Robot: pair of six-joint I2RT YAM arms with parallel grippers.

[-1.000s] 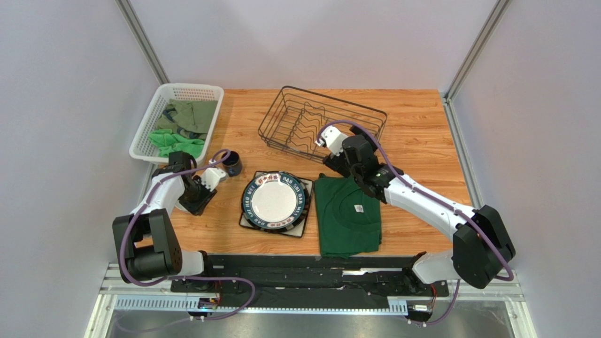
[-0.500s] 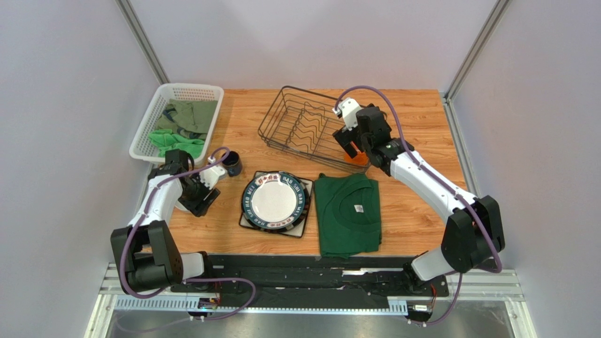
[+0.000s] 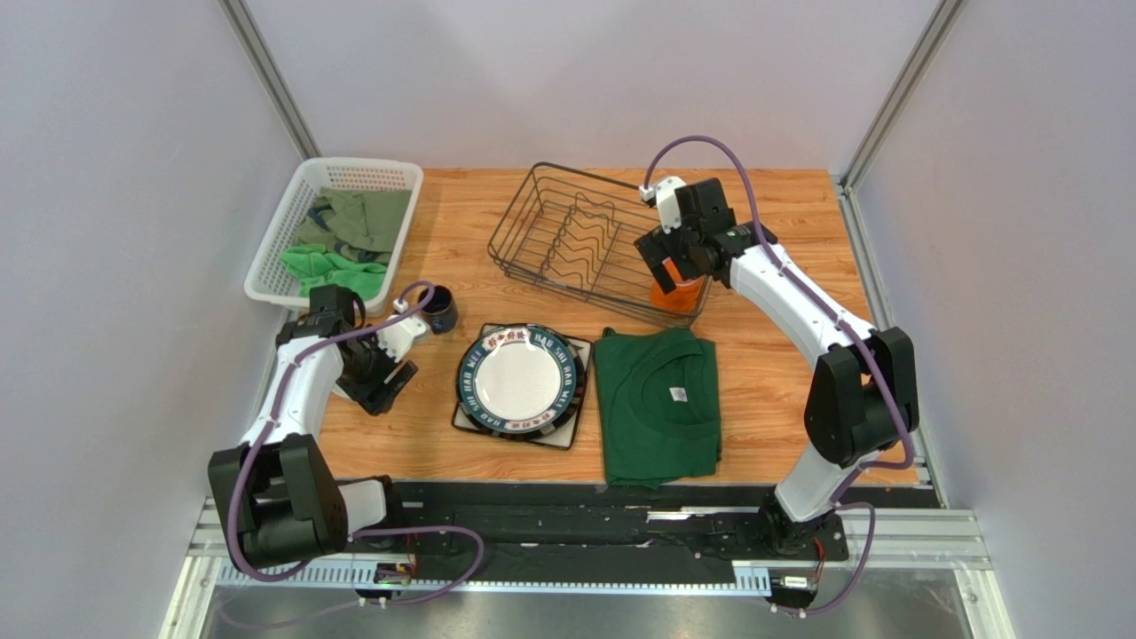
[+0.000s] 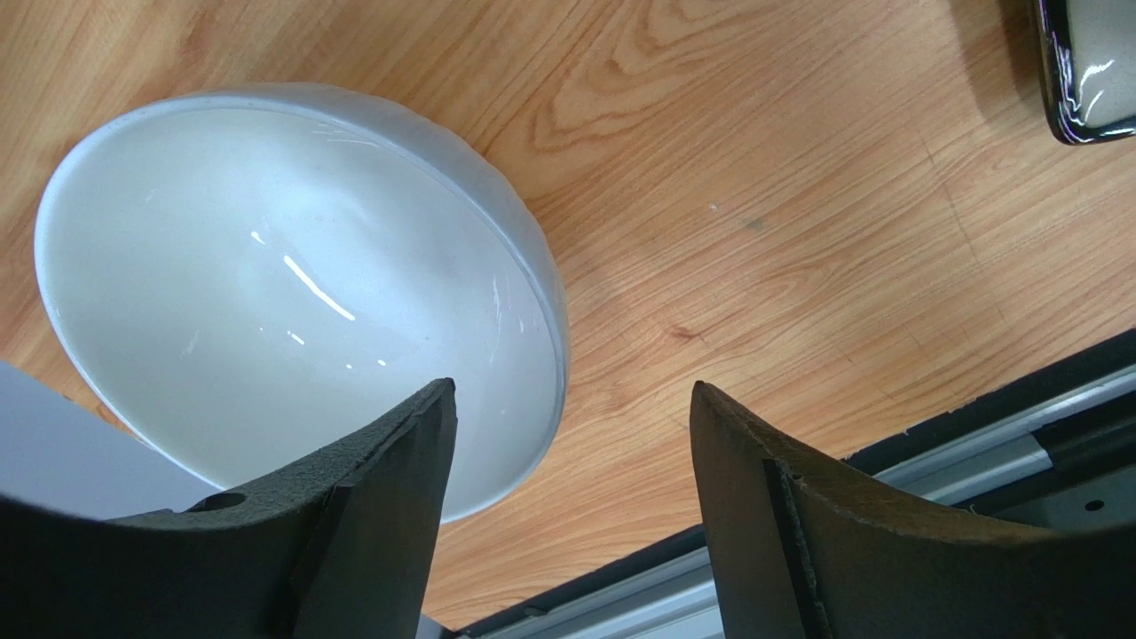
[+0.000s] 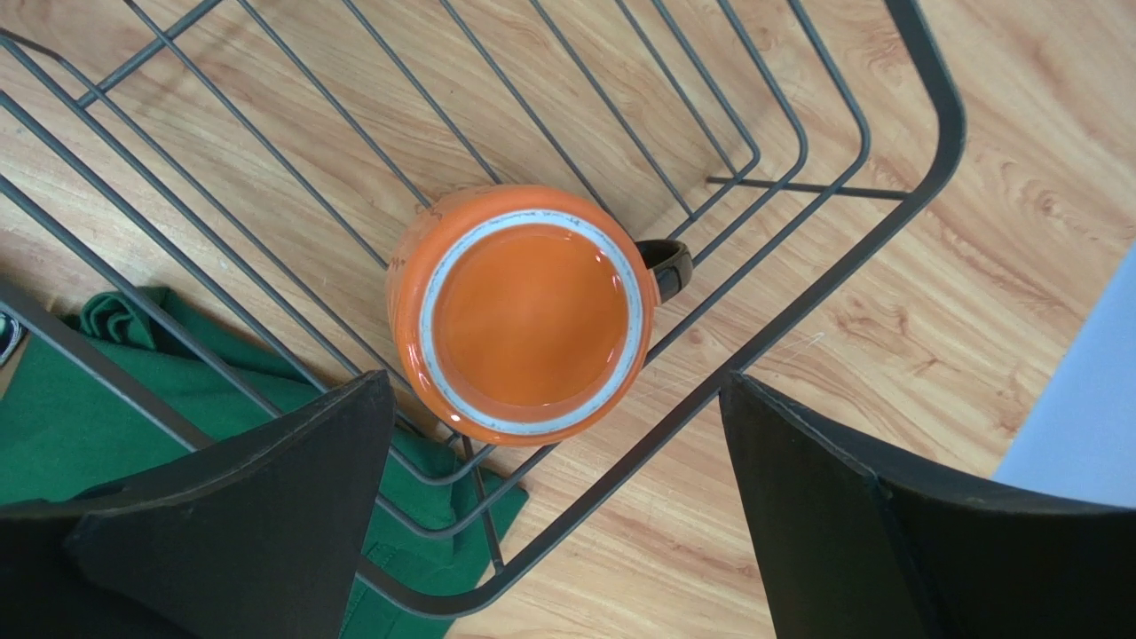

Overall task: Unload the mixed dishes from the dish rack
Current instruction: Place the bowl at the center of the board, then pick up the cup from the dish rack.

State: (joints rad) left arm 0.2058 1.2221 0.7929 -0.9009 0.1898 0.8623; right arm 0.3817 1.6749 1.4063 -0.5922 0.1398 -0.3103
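Right wrist view looks straight down at the orange mug [image 5: 527, 309] in a corner of the dish rack [image 5: 854, 253] — the right gripper [image 5: 554, 386] hangs wide open over it, probably to grab it. The left gripper [image 4: 571, 393] is open too, over the white bowl [image 4: 267, 293] on the table [image 4: 800, 200].

- The top external camera sits high, above and behind the arm bases, and looks down and forward. It is far away, so the whole counter [image 3: 787, 386] fits in.
- The left wrist camera looks down past the two dark fingers [image 4: 360, 519] of the left claw [image 4: 571, 413], very near to the wood. A white bowl [image 4: 280, 293] fills much of its view.
- The right wrist camera looks straight down between the fingers of the right claw [image 5: 556, 393], close over one corner of the dish rack [image 5: 854, 253] and the orange mug [image 5: 527, 313].
- The top view shares this rack corner and the mug with the right wrist view, but shows them small.
- The left wrist's patch lies on the counter's left side in the top view; the bowl cannot be made out there.
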